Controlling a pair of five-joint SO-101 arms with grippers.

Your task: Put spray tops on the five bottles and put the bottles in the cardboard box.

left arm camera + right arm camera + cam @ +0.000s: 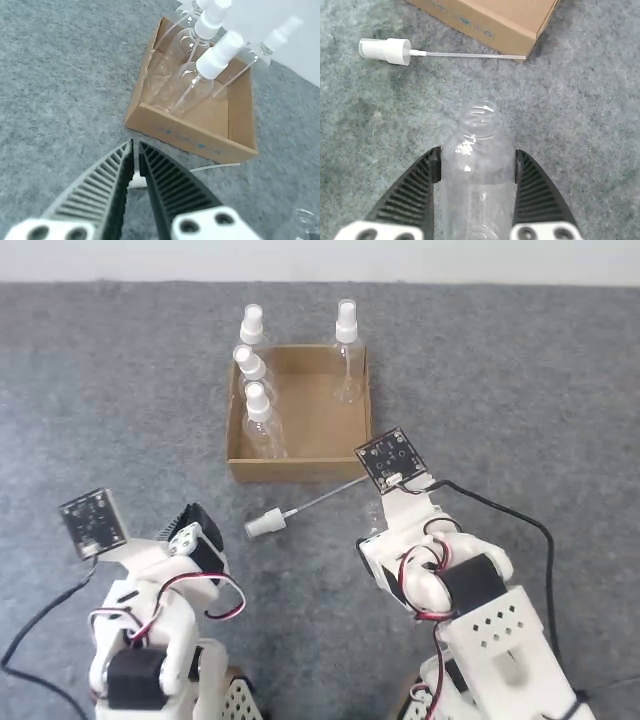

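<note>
A clear bottle (pixel 477 175) with an open neck sits upright between the fingers of my right gripper (pixel 477 155), which is shut on its body. It stands on the grey carpet just in front of the cardboard box (pixel 300 468). A loose white spray top (pixel 265 524) lies on its side left of that bottle, its thin tube (pixel 470 55) reaching toward the box's front corner. My left gripper (pixel 135 146) is shut with nothing in it, above the carpet, pointing over the spray top toward the box. Several capped bottles (pixel 262 418) stand at the box's left side and one (pixel 347 355) at its back right.
Grey carpet (pixel 520 390) spreads on all sides of the box. The box's low walls (pixel 190 137) stand between the arms and the capped bottles. The front right of the box floor (pixel 320 425) is bare.
</note>
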